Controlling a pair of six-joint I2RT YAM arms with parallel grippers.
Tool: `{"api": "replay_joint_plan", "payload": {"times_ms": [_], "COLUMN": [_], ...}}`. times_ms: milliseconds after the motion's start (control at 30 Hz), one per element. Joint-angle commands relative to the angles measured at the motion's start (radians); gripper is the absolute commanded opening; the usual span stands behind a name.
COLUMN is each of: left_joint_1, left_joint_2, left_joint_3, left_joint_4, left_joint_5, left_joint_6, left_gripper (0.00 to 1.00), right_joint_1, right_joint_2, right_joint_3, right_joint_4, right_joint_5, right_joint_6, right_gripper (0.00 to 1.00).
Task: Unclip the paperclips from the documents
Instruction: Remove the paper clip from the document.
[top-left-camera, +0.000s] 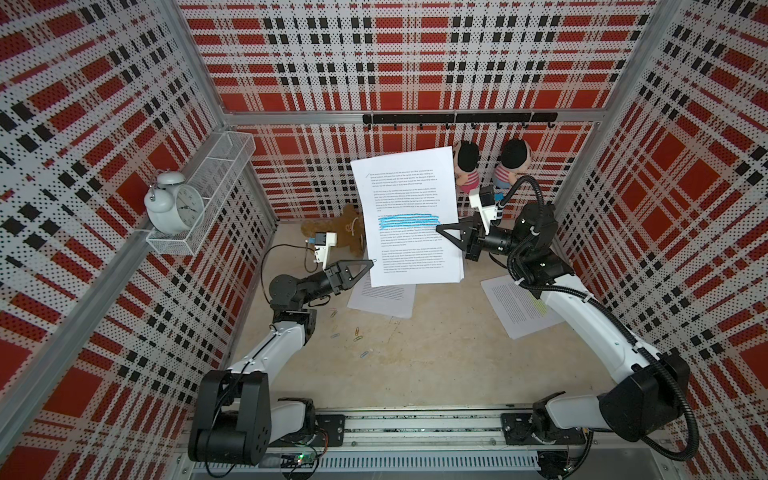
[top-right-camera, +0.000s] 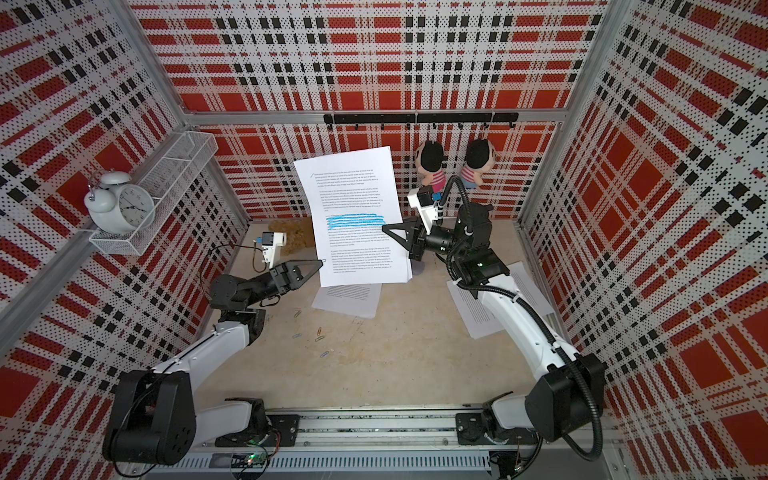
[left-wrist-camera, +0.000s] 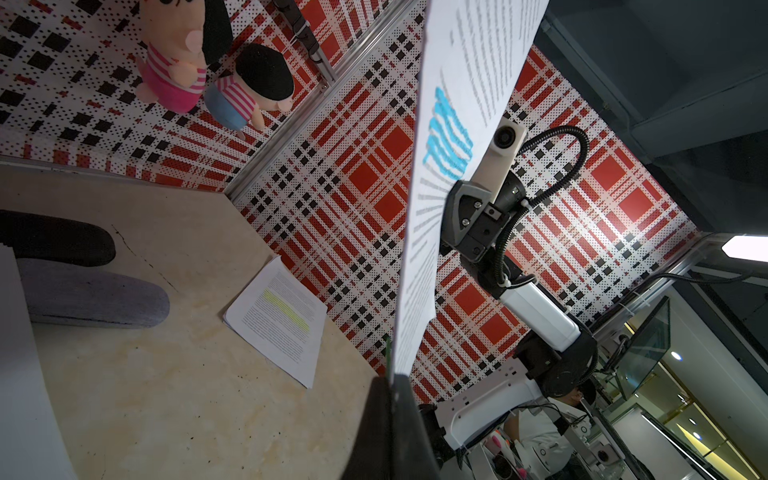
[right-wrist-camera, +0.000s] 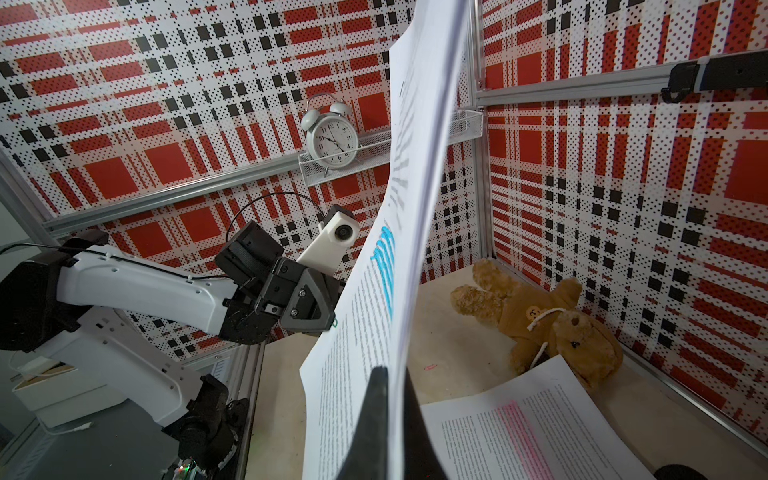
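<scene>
A document (top-left-camera: 407, 187) with a blue highlighted band hangs upright in the air above the table in both top views. My right gripper (top-left-camera: 438, 227) is shut on its right edge. At the opposite edge, low down, my left gripper (top-left-camera: 372, 262) is shut on a green paperclip (right-wrist-camera: 334, 322); whether that clip still grips the sheets I cannot tell. A pink-banded document (right-wrist-camera: 519, 424) lies flat beneath the held one. Under my right arm lies a yellow-banded document (left-wrist-camera: 282, 320). Several loose paperclips (top-left-camera: 357, 332) are scattered on the table near my left arm.
A brown teddy bear (top-left-camera: 345, 232) lies at the back left of the table. Two dolls (top-left-camera: 467, 166) hang from a black hook rail (top-left-camera: 457, 118) on the back wall. A white alarm clock (top-left-camera: 178, 203) stands on a wire shelf on the left wall.
</scene>
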Motion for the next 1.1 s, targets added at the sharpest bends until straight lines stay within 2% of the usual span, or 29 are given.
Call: {"api": "replay_joint_plan", "payload": {"times_ms": [0,400,1067], "left_joint_1": [0.029,0.03,0.048], "left_joint_2": [-0.02,-0.035,-0.052], "left_joint_3": [-0.024,-0.032,-0.03], "left_joint_4": [-0.029,-0.077,-0.087], "left_joint_5": [-0.029,-0.032,-0.06], "left_joint_6": [0.025,0.063,0.078], "left_gripper": [0.02,0.02,0.06], "right_joint_1": [-0.046,-0.111,-0.117], "right_joint_2": [-0.056,-0.075,-0.072], "right_joint_3": [0.058,0.104,0.102], "right_joint_4": [-0.032,-0.132,-0.172], "right_joint_5": [0.022,0.016,0.041], "right_joint_6": [-0.076,-0.145,-0.18], "right_gripper": [0.0,0.0,0.0]}}
